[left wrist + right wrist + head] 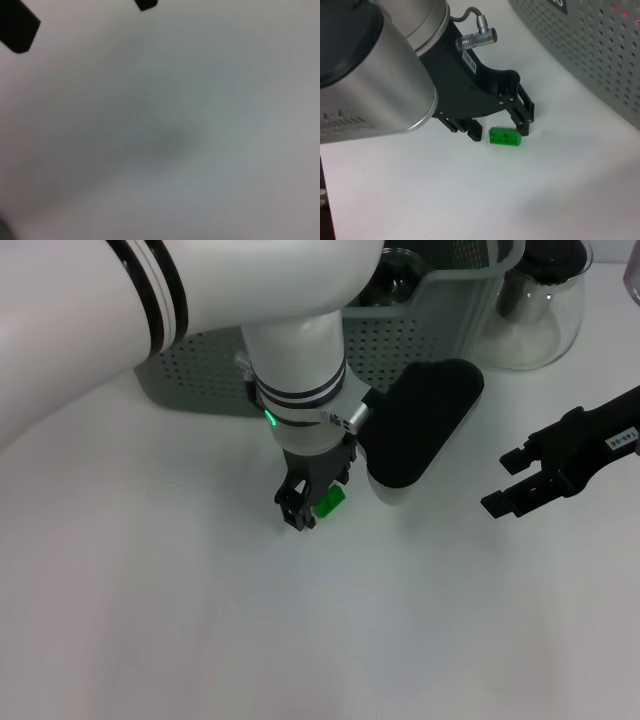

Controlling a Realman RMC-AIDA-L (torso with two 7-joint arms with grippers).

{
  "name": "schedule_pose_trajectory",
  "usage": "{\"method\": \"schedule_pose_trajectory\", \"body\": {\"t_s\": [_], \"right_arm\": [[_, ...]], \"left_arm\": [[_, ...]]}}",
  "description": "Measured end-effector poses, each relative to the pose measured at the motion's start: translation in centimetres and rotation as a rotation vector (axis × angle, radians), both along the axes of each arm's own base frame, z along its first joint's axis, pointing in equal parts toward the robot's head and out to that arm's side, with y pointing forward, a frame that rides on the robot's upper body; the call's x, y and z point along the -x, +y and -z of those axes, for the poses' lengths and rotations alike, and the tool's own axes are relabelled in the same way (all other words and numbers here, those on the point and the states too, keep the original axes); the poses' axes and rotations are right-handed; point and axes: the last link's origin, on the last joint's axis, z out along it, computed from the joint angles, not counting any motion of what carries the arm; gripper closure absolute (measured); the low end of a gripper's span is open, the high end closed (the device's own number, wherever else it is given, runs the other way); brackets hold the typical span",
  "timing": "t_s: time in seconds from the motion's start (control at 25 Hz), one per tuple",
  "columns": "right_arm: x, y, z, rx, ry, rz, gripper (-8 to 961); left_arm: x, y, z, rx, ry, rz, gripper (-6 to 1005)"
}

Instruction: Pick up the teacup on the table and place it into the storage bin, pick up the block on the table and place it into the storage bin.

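The block (331, 501) is a small green brick lying on the white table (300, 640). My left gripper (320, 496) is lowered over it and open, with one finger on each side. The right wrist view shows this clearly: the block (505, 137) rests on the table between the black fingers of the left gripper (500, 131). The storage bin (200, 370) stands just behind, and its perforated wall (590, 55) fills a corner of the right wrist view. No teacup stands on the table; a clear glass object (400, 270) shows inside the bin. My right gripper (512, 480) hovers open at the right.
A clear glass pitcher (530, 310) stands to the right of the bin at the back. A black-topped white oval piece (420, 425) is part of my left arm, close to the bin's front wall. The left wrist view shows only blurred table and dark fingertips (20, 30).
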Motion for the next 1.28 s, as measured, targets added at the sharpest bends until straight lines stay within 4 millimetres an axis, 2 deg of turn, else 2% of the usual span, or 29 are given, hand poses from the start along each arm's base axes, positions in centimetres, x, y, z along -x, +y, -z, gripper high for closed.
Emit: {"method": "schedule_pose_trajectory", "body": {"t_s": [0.28, 0.48, 0.76, 0.92, 1.0, 1.28], "right_arm": [[0.1, 0.1, 0.0, -0.003, -0.001, -0.004, 147], [0.2, 0.2, 0.0, -0.003, -0.001, -0.006, 147], [0.1, 0.2, -0.1, -0.007, -0.004, 0.003, 146], [-0.1, 0.2, -0.3, -0.009, -0.007, 0.005, 146], [-0.2, 0.1, -0.4, -0.009, -0.008, 0.006, 146], [-0.3, 0.1, -0.6, -0.009, -0.009, 0.006, 147]], "left_arm": [[0.0, 0.0, 0.1, 0.011, 0.002, -0.007, 342], [0.0, 0.0, 0.1, 0.011, 0.001, -0.005, 551], [-0.6, -0.4, -0.5, 0.024, -0.012, -0.049, 566], [-1.6, -0.7, -2.3, 0.032, -0.119, -0.185, 580], [-2.0, -0.8, -4.0, 0.045, -0.221, -0.311, 580], [-0.8, -0.3, -10.0, 0.035, -0.597, -0.689, 581]]}}
